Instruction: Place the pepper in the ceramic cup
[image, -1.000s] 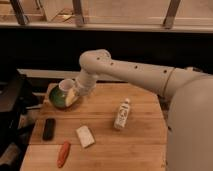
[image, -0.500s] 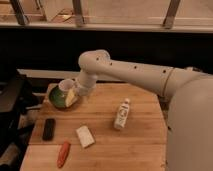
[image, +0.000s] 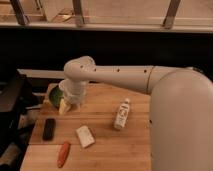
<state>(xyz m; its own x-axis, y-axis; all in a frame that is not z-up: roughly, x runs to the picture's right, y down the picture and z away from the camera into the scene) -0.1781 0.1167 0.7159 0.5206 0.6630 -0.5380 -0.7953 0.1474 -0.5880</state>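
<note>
One wooden table (image: 110, 155) against a dark wall (image: 150, 50); jaws above the green bowl (image: 52, 98).

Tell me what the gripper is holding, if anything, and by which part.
Cannot be told. The gripper hangs at the green bowl, back left. The pepper lies free near the front edge of the table, so it is not held.

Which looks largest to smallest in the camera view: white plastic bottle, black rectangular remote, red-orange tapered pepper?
1. White plastic bottle.
2. Black rectangular remote and red-orange tapered pepper look alike; unranked.
The gripper hangs at the green bowl.
</note>
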